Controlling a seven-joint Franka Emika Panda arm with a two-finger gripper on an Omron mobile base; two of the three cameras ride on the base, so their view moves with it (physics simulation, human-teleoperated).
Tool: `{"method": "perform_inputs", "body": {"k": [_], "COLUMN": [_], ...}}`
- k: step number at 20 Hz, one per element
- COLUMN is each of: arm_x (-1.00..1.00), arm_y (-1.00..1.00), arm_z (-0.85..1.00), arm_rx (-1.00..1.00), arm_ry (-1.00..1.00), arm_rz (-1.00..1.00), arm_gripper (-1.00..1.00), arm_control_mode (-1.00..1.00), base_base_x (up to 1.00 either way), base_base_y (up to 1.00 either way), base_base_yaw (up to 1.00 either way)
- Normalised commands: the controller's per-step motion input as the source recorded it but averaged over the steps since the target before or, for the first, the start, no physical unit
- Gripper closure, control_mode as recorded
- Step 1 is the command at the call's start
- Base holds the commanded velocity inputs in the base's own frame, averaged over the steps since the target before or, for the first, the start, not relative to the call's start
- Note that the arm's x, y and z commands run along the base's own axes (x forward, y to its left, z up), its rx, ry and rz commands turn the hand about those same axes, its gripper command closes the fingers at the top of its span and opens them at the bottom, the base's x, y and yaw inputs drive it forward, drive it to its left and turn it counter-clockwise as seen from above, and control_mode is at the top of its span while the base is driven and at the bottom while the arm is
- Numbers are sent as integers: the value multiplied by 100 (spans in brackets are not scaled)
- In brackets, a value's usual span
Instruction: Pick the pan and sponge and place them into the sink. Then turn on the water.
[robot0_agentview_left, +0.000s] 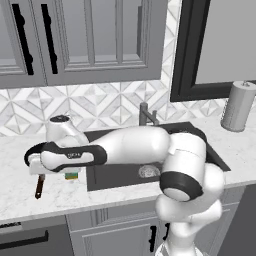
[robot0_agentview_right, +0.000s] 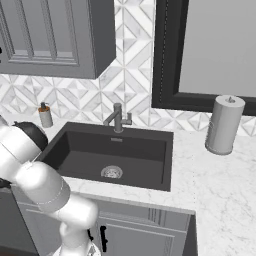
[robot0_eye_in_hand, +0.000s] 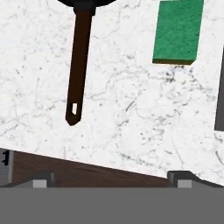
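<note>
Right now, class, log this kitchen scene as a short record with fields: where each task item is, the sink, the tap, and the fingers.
pan: on the marble counter, handle pointing toward the counter's front edge
sponge: on the counter beside the pan handle, apart from it, green face up
sink: nothing in it but the drain
faucet: no stream visible
fingers: above the counter, holding nothing

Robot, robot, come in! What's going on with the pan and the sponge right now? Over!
Gripper over marble counter, holding nothing. Black pan's reddish-brown handle and green-and-yellow sponge lie apart, untouched. Dark sink holds neither; no water from grey faucet.
</note>
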Motion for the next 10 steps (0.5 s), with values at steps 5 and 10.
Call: {"method": "perform_inputs", "body": {"k": [5,10], "arm_x": [27,19], "arm_y": [52,24], "arm_z": [-32,-32], "arm_rx": [-2,-1], "arm_ry": [0,0], "arm_rz": [0,0], "arm_gripper": [-100,-100], "arm_control_mode": [-100,-100], "base_base_x": [0,0], "base_base_y": [0,0], "base_base_yaw": [0,0]}}
